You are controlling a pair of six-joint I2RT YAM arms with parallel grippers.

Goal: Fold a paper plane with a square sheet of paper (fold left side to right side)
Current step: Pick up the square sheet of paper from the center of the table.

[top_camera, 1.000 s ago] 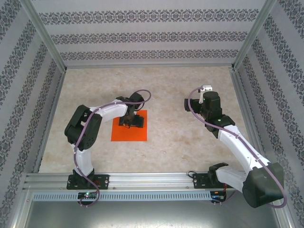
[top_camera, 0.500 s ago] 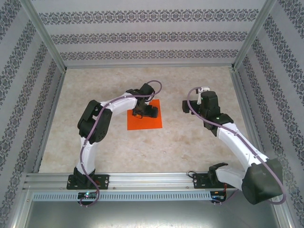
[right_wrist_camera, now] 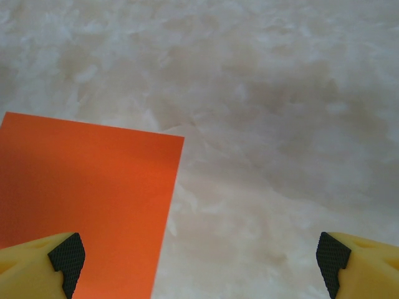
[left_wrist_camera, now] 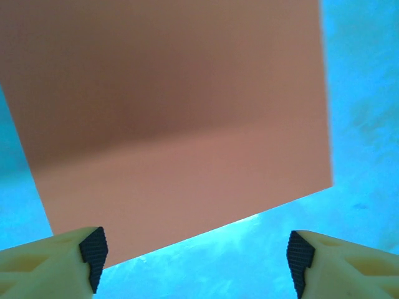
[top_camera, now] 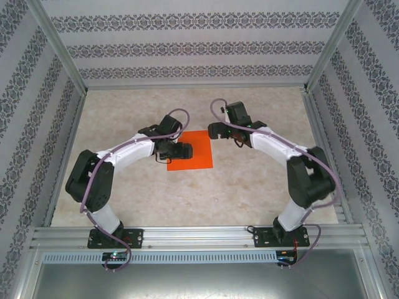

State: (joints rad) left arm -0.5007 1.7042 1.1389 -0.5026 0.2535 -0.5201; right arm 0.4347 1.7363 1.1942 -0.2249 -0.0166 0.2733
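The square sheet of paper (top_camera: 198, 156) lies flat and unfolded on the beige marbled table, bright orange, a little left of centre. My left gripper (top_camera: 183, 151) hovers over its left part, jaws wide and open. In the left wrist view the sheet (left_wrist_camera: 174, 112) lies ahead, with its near edge running slantwise towards my left gripper (left_wrist_camera: 196, 261), which holds nothing. My right gripper (top_camera: 216, 130) hangs by the sheet's far right corner. In the right wrist view that corner (right_wrist_camera: 87, 205) lies at the lower left, and my right gripper (right_wrist_camera: 199, 258) stands open over bare table beside it.
Patterned walls (top_camera: 187, 50) close in the table at the back and both sides, with metal posts (top_camera: 59, 50) at the corners. A metal rail (top_camera: 199, 237) carrying both arm bases runs along the near edge. Bare tabletop (top_camera: 249, 187) surrounds the sheet.
The sheet slid right and slightly farther with the left gripper, then stayed put. The left arm has drawn back left over it. The right arm swung left to the sheet's far right corner.
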